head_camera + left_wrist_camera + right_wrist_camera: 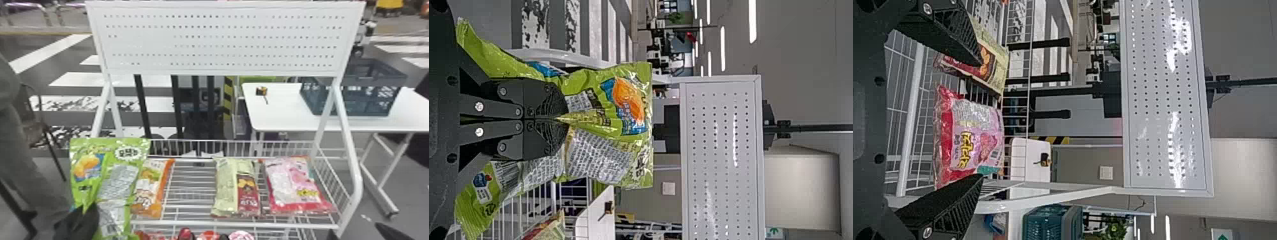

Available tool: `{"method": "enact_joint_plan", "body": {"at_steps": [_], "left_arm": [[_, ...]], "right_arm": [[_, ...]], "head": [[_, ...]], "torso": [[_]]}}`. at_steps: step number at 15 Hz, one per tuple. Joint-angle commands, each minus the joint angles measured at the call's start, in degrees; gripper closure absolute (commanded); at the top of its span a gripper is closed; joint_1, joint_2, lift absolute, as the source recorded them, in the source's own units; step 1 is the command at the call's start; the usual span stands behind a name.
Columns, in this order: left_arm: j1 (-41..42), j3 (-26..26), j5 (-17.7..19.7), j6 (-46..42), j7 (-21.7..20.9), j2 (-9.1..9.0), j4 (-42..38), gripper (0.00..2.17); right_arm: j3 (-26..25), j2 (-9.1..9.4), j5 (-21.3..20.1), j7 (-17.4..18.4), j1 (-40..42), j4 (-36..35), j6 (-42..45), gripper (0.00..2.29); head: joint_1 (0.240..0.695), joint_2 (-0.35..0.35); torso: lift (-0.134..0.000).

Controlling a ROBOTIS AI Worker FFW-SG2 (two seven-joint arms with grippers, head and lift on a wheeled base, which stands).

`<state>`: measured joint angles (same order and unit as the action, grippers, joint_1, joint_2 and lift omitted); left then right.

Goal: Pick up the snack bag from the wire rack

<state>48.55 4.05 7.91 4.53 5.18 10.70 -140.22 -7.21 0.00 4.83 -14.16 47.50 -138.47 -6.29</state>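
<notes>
Left gripper point(92, 213): black, at the lower left of the head view; in the left wrist view its two flat fingers point(546, 102) are clamped on a fold of the green bag.
Green snack bag: tall, glossy plastic bag point(86, 188) with an orange-and-blue picture and a grey printed panel; held by the left gripper at the left of the head view, upright, its top edge level with the rack's back rail; it partly covers the orange bag.
Right gripper point(353, 228): black, at the lower right corner area of the head view; its fingers stand wide apart in the right wrist view.
Lower tier: red and pink packages point(209, 235) at the bottom edge of the head view, under the front rail.
White wire rack point(236, 224): across the lower middle; on its upper shelf lie an orange-and-white plastic bag point(151, 188) left of centre; a pale green and dark red plastic bag point(226, 188) right of centre; a pink-and-white plastic bag point(290, 185) farther right, near the side wires.
Perforated panel point(220, 41): white, rectangular, across the upper middle.
White table point(281, 119): right, behind the rack; a dark blue-grey plastic crate point(351, 105) on it, upper right.
</notes>
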Motion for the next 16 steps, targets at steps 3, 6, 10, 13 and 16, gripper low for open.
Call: {"method": "enact_joint_plan", "body": {"at_steps": [3,6,10,13,16], "left_arm": [[0.06,-0.09,0.0,0.0,0.0,0.02,-0.05,1.88],[0.06,-0.44,-0.35,0.0,0.0,0.02,-0.05,1.88],[0.14,-0.53,-0.44,0.0,0.0,-0.07,-0.14,1.88],[0.23,-0.71,-0.53,0.0,0.0,-0.07,-0.14,1.88],[0.23,-1.32,-1.32,0.0,0.0,-0.07,-0.14,1.88]], "right_arm": [[0.0,0.05,0.0,-0.07,0.05,-0.04,-0.18,0.1],[0.0,0.05,0.0,0.01,0.05,-0.04,-0.18,0.1],[0.0,0.05,0.44,0.01,0.05,-0.04,-0.53,0.1],[0.44,0.05,0.44,0.19,-0.83,1.54,-0.7,0.1],[1.67,0.05,-0.79,1.68,-7.42,8.84,-1.41,0.1]], "head": [[0.499,0.0],[0.499,0.0],[0.499,0.0],[0.499,0.0],[0.499,0.0]], "torso": [[0.0],[0.0],[0.0],[0.0],[0.0]]}}
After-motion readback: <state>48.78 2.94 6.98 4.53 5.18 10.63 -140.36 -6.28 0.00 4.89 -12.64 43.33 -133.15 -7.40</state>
